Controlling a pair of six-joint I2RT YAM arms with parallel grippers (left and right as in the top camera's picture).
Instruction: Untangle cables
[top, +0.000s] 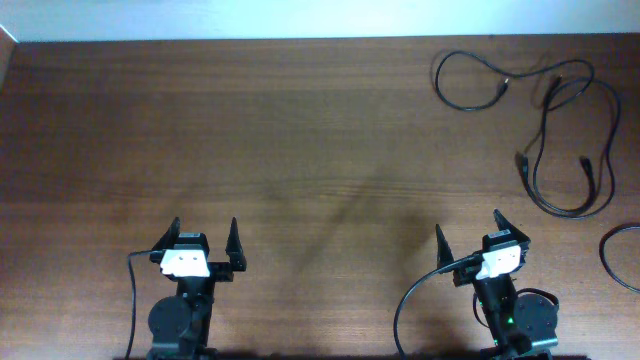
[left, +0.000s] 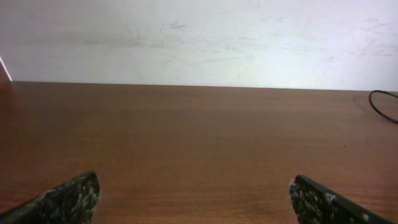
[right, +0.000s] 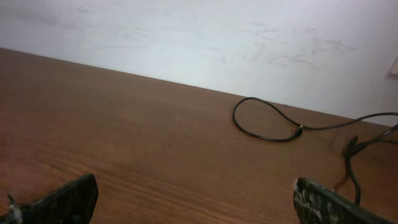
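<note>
The thin black cables lie at the far right of the wooden table (top: 300, 130). One cable (top: 438, 78) forms a loop at the back. Two more cables (top: 543, 125) cross each other to its right, with plugs near the middle of the bundle. The looped cable also shows in the right wrist view (right: 235, 117), with the crossed ones (right: 351, 149) beside it. My left gripper (top: 205, 235) is open and empty near the front edge, far from the cables. My right gripper (top: 468, 225) is open and empty, in front of the cables.
Another black cord (top: 605, 255) curves in at the right edge of the table, beside my right arm. A bit of cable (left: 380, 106) shows at the right edge of the left wrist view. A white wall (right: 186, 37) stands behind the table.
</note>
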